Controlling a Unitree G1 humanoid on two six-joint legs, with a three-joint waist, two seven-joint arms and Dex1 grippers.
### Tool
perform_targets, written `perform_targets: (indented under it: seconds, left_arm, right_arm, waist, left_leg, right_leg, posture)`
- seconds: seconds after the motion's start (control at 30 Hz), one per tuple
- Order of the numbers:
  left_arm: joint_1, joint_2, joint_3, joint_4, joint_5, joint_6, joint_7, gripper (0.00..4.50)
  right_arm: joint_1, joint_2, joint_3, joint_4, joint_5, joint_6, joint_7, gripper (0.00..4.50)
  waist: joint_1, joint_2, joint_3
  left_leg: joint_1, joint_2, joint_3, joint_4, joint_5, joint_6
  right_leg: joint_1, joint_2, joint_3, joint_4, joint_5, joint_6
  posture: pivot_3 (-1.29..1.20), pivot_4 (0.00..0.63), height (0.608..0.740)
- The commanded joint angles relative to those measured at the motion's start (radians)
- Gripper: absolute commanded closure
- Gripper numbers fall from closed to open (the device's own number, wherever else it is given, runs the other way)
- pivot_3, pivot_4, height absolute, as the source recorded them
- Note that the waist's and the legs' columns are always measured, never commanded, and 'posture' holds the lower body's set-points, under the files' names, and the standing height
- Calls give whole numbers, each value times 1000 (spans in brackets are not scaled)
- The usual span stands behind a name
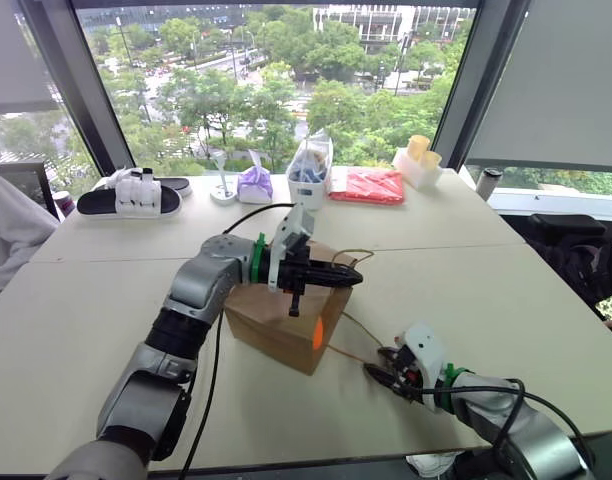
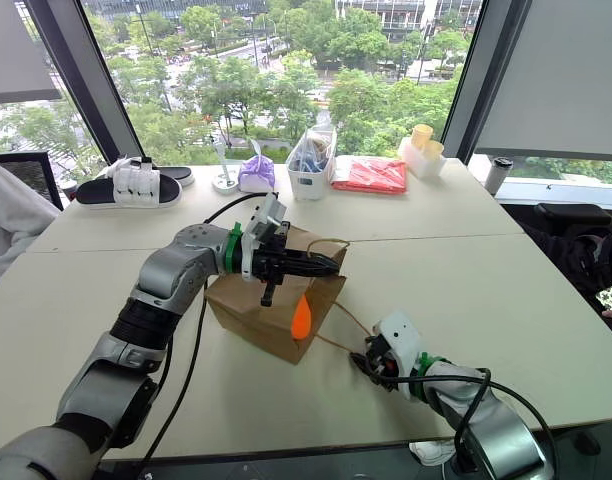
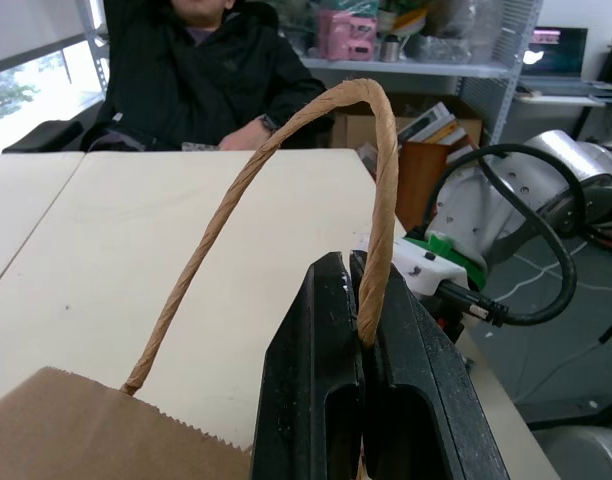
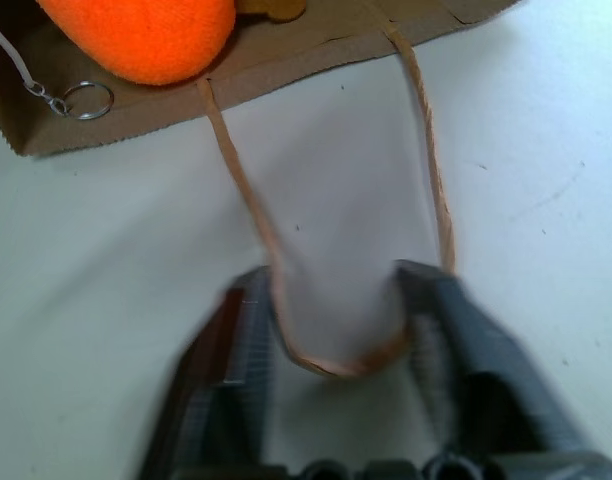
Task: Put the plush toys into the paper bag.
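The fist-sized orange plush toy (image 4: 141, 35) is seen lying in the open mouth of the plain brown kraft paper bag (image 1: 281, 325), with a small metal key ring (image 4: 84, 100) on a cord beside it on the bag's lip. A patch of the orange is also seen at the bag's open end in the head views. The bag is lying on its side on the white table (image 1: 506, 290), about midway between the left and right edges and toward the near edge.

One thin twisted tan loop handle (image 3: 286, 180) is held up off the table and pinched between the shut black fingers of the left gripper (image 1: 336, 275), which is pointed level above the bag. The other loop handle (image 4: 326, 250) is up off the tabletop, running out from the bag's mouth. The right gripper (image 4: 336, 330) is set low at the near edge, its fingers apart on either side of that loop's end; whether the loop is touched cannot be told.

Along the far edge a purple pouch (image 1: 255, 184), a clear plastic bag of items (image 1: 310, 168) and a red packet (image 1: 367, 185) are lined up. A person in a dark jacket (image 3: 201, 70) is seated beyond the table.
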State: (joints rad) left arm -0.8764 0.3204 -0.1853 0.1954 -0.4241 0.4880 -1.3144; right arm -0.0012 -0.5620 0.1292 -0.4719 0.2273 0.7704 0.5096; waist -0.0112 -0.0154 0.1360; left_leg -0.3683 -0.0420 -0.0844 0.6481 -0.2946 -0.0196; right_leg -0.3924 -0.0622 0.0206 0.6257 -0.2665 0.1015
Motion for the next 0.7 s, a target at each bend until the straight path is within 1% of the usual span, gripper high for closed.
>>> perform_targets:
  seconds: [0.03, 0.1, 0.27, 0.37, 0.43, 0.5, 0.6, 0.7]
  left_arm:
    - [-1, 3, 6, -20, -5, -17, 3, 4500]
    - [2, 5, 7, -22, -5, -18, 3, 4500]
    - [10, 7, 5, -28, -6, -19, 5, 4500]
    - [4, 4, 9, -26, -8, -24, 7, 4500]
    - [-7, -1, 15, -22, -10, -30, 11, 4500]
    - [-23, -13, 23, -24, -16, -37, 20, 4500]
    - [-46, -38, 34, -29, -21, -56, 43, 4500]
    - [-78, -70, 55, -38, -41, -51, 79, 4500]
  right_arm:
    - [25, -40, 68, 21, -53, -1, 11, 4436]
    - [34, -65, 81, 20, -76, -57, 30, 4436]
    - [45, -58, 20, -16, -32, -172, 77, 4436]
    - [33, -45, -68, -68, -10, -273, 83, 4436]
    - [17, -59, -112, -97, -27, -314, 72, 4436]
    - [2, -96, -136, -110, -78, -353, 64, 4436]
    - [-19, -139, -194, -112, -110, -385, 58, 4436]
    - [-71, -161, -288, -135, -65, -367, 65, 4436]
  waist:
    - [0, 0, 0]
    - [1, 0, 0]
    - [1, 0, 0]
    - [1, 0, 0]
    - [1, 1, 1]
    - [1, 1, 1]
    - [4, 0, 1]
    - [6, 0, 1]
  left_leg:
    - [0, 0, 0, 0, 0, 0]
    - [0, 0, 0, 0, 0, 0]
    - [0, 0, 0, 0, 0, 0]
    - [-2, 0, 0, 0, 0, 0]
    - [-2, 0, 0, 0, 0, 0]
    - [-2, 0, 0, 0, 0, 0]
    - [-2, 0, 0, 0, 0, 0]
    - [-3, 0, 0, 0, 0, 0]
  right_leg:
    - [0, 0, 0, 0, 0, 0]
    - [0, 0, 0, 0, 0, 0]
    - [1, 0, -1, -2, 0, 0]
    - [-1, 0, 0, -2, 0, 0]
    - [-1, 0, 0, -2, 0, 0]
    - [-1, 0, 0, -2, 0, 0]
    - [-1, 0, -1, -2, 0, 0]
    - [-1, 0, -1, -5, 0, 0]
  posture:
    - [0, 150, 740]
    - [0, 150, 740]
    - [0, 150, 740]
    - [0, 150, 740]
    - [0, 150, 740]
    - [0, 150, 740]
    - [0, 150, 740]
    - [0, 150, 740]
